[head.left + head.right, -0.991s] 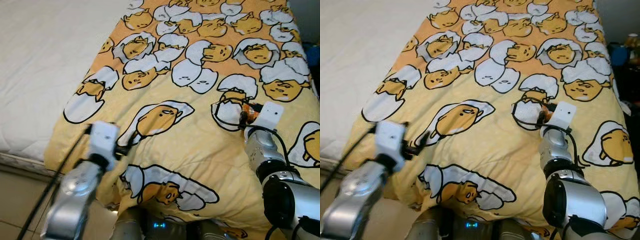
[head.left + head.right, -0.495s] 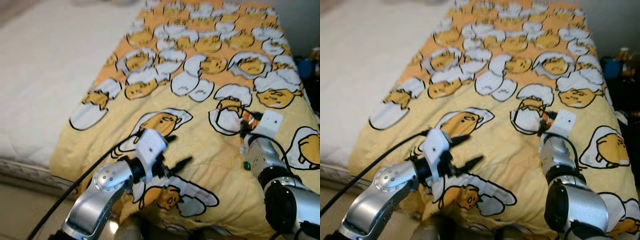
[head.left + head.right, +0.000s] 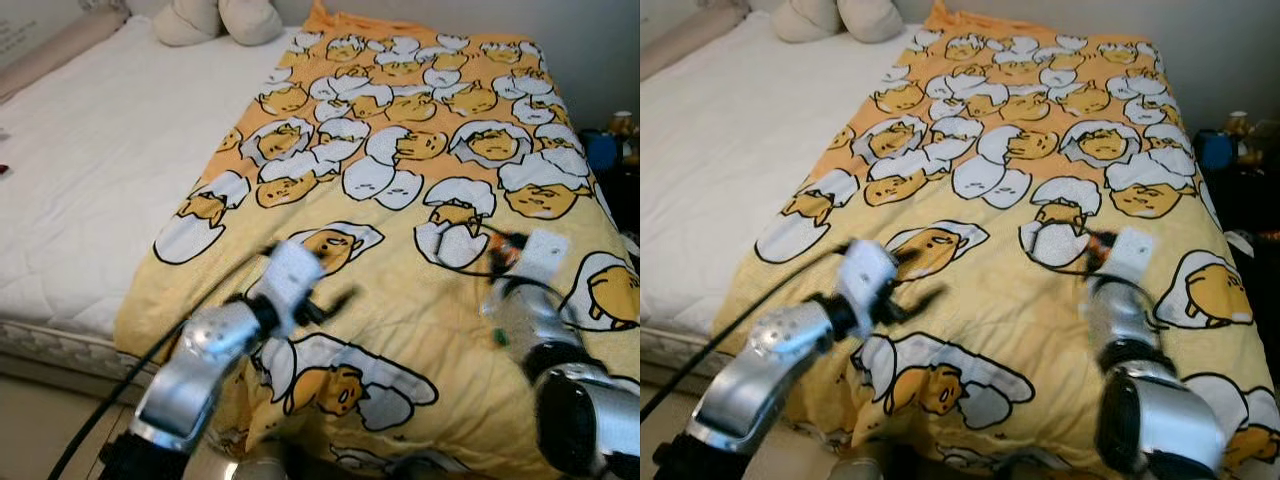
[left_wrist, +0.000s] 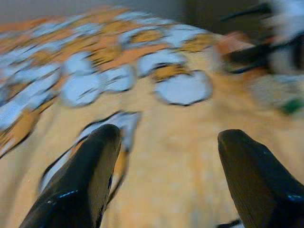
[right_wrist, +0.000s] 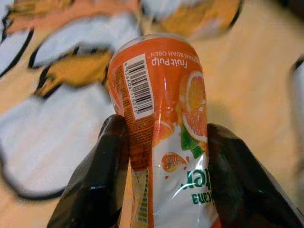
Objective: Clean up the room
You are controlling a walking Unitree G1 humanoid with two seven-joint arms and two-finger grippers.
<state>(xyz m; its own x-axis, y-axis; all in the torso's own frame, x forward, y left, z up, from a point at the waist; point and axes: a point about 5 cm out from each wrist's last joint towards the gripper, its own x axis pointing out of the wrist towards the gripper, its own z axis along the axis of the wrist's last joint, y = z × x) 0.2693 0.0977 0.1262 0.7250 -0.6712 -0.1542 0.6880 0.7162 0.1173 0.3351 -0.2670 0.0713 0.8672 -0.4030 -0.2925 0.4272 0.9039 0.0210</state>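
An orange juice bottle (image 5: 161, 118) with an orange-and-white label lies between the fingers (image 5: 107, 161) of my right gripper (image 5: 164, 142), which is shut on it. In the eye views the bottle's orange end (image 3: 506, 244) peeks out beside the white wrist camera, low over the yellow egg-cartoon blanket (image 3: 420, 160) on the right side of the bed. My left gripper (image 3: 330, 303) hovers over the blanket's near left part, open with nothing between its fingers (image 4: 90, 180), pointing toward the right arm.
The blanket covers the right half of the bed. A bare white mattress (image 3: 90, 170) fills the left half. Pale cushions (image 3: 215, 18) sit at the head. A blue object (image 3: 603, 150) stands off the bed's right edge, by dark clutter.
The camera has tilted up and shows more of the bed. My left arm swung from the blanket's near-left edge in over the blanket. The right gripper keeps hold of the bottle.
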